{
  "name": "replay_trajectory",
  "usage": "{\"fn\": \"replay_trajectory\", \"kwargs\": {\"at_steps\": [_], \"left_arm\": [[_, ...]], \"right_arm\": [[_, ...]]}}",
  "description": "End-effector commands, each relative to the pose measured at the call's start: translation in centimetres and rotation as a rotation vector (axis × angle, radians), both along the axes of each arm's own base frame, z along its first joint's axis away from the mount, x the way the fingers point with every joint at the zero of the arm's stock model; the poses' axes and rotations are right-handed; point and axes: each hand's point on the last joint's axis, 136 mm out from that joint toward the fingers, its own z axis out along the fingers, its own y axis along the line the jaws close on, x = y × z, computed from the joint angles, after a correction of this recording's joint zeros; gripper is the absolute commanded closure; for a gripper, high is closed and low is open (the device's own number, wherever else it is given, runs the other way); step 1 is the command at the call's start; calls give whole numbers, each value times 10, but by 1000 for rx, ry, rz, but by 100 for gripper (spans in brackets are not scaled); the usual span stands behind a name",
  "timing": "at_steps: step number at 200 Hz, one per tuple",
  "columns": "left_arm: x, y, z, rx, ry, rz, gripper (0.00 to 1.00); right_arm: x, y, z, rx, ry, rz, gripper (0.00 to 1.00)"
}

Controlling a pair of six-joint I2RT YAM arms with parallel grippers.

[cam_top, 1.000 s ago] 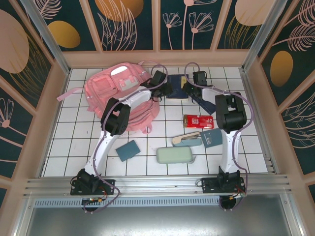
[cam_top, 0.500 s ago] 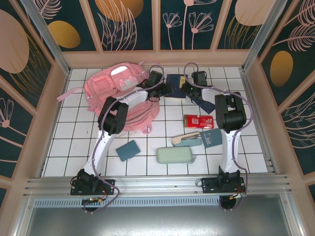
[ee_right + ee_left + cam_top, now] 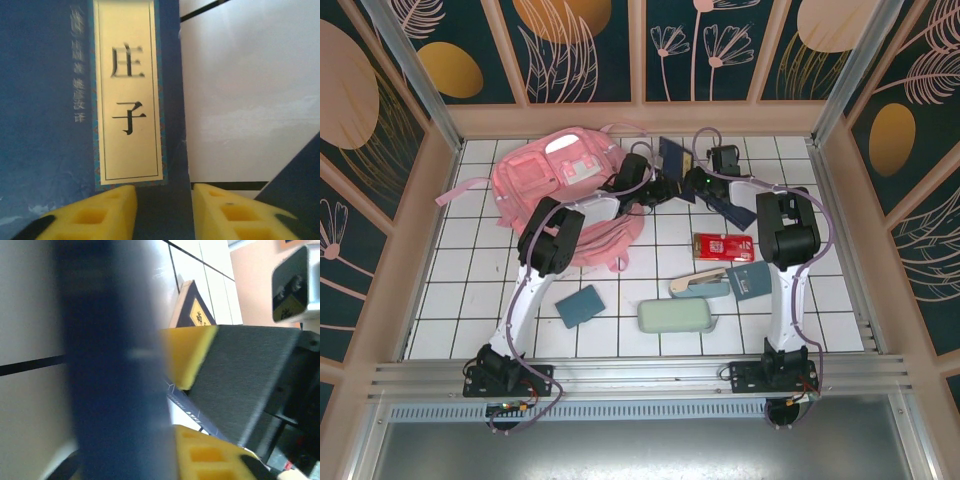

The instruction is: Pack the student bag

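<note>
The student bag [image 3: 560, 185], a big pink backpack, lies at the back left of the tiled table. Just right of it a dark blue book [image 3: 672, 156] with a gold title label [image 3: 129, 95] stands tilted up off the tiles. My left gripper [image 3: 653, 189] is shut on the book's lower edge; in the left wrist view the book is a blurred blue band [image 3: 115, 365] against one yellow finger [image 3: 205, 455]. My right gripper [image 3: 693, 181] faces the cover, open, its fingers [image 3: 95, 220] on either side of the book's right margin.
A second dark blue book [image 3: 732, 213] lies under the right arm. Nearer the front are a red box [image 3: 723, 246], a beige stapler-like thing [image 3: 696, 285], a blue pouch [image 3: 752, 279], a pale green pencil case [image 3: 676, 317] and a teal notebook [image 3: 581, 305]. Wooden walls [image 3: 440, 230] ring the table.
The blue book, flat on the tiles before, now stands tilted on its edge. The left gripper has closed in on it from the bag side and the right gripper has barely moved.
</note>
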Motion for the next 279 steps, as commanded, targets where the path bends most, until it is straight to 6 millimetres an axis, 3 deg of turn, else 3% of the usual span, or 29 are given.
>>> {"fn": "replay_trajectory", "kwargs": {"at_steps": [1,18,55,89,117,172,217,240,251,275,279], "left_arm": [[1,-3,52,-62,-112,-32,91],[-3,-1,70,-70,-146,-36,100],[-26,8,128,-141,-253,-67,100],[-58,14,160,-211,-301,-142,100],[-82,22,164,-205,-310,-189,100],[-124,36,165,-166,-326,-305,100],[-138,38,168,-184,-319,-347,100],[-140,37,171,-195,-322,-361,100],[-140,37,171,-196,-319,-365,100],[-138,38,168,-170,-317,-359,97],[-137,38,167,-160,-318,-357,94]], "right_arm": [[-14,7,12,71,8,30,53],[-16,4,34,114,-28,26,46],[-33,3,79,245,-97,48,38],[-55,7,110,368,-154,101,34],[-72,9,139,457,-218,184,31],[-98,25,170,524,-282,372,34],[-115,41,171,554,-270,479,39],[-122,48,172,559,-268,515,48],[-124,49,173,562,-271,524,61],[-125,49,177,559,-281,524,100],[-125,49,177,558,-283,523,100]]}}
